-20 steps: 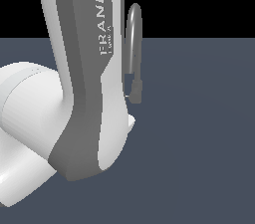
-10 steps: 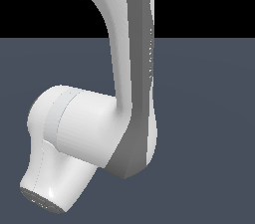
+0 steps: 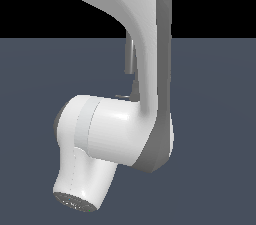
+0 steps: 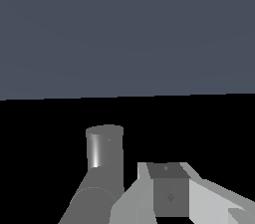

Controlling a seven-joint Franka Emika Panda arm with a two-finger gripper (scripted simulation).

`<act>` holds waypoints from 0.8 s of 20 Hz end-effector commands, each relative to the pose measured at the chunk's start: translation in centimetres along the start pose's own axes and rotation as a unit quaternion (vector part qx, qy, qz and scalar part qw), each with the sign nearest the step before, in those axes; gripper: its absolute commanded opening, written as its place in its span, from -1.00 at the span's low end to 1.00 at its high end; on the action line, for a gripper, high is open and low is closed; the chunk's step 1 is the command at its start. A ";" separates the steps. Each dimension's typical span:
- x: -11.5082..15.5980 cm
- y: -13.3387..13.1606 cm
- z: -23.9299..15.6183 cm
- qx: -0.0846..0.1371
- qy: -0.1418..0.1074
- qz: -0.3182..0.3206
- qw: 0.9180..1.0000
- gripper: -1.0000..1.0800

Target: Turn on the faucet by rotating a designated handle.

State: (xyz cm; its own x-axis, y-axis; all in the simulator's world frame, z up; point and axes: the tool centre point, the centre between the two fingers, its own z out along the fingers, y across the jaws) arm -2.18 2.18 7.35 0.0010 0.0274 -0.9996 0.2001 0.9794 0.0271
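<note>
Exterior view, near to far: the white arm [image 3: 107,134] fills the centre of the frame, a thick link coming down from the top edge to a bulky joint at lower centre, with a rounded end cap at lower left. Behind it, only slivers of the faucet [image 3: 129,58] show: a short grey vertical strip just left of the arm's link at upper centre (rest hidden by the arm). Handle not made out. Dark grey floor fills the lower part of the frame, black above.

Wrist view: gripper [image 4: 172,195] at bottom right shows one grey block-shaped finger [image 4: 168,190]; jaw opening cannot be told, nothing seen held. A grey cylinder [image 4: 105,156] stands just beside it at bottom centre, its identity unclear.
</note>
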 end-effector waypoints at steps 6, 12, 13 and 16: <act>0.3 -0.2 0.5 -0.012 -0.002 -0.013 1.000 -1.00; -0.4 0.1 0.5 -0.011 -0.002 -0.013 1.000 -1.00; -0.8 0.2 0.5 -0.011 -0.002 -0.013 1.000 -1.00; -1.9 0.6 0.5 -0.012 -0.002 -0.013 1.000 -1.00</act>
State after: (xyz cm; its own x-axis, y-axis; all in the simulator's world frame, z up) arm -1.63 2.41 8.66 -0.0001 0.0016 -1.0000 0.1776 0.9841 0.0015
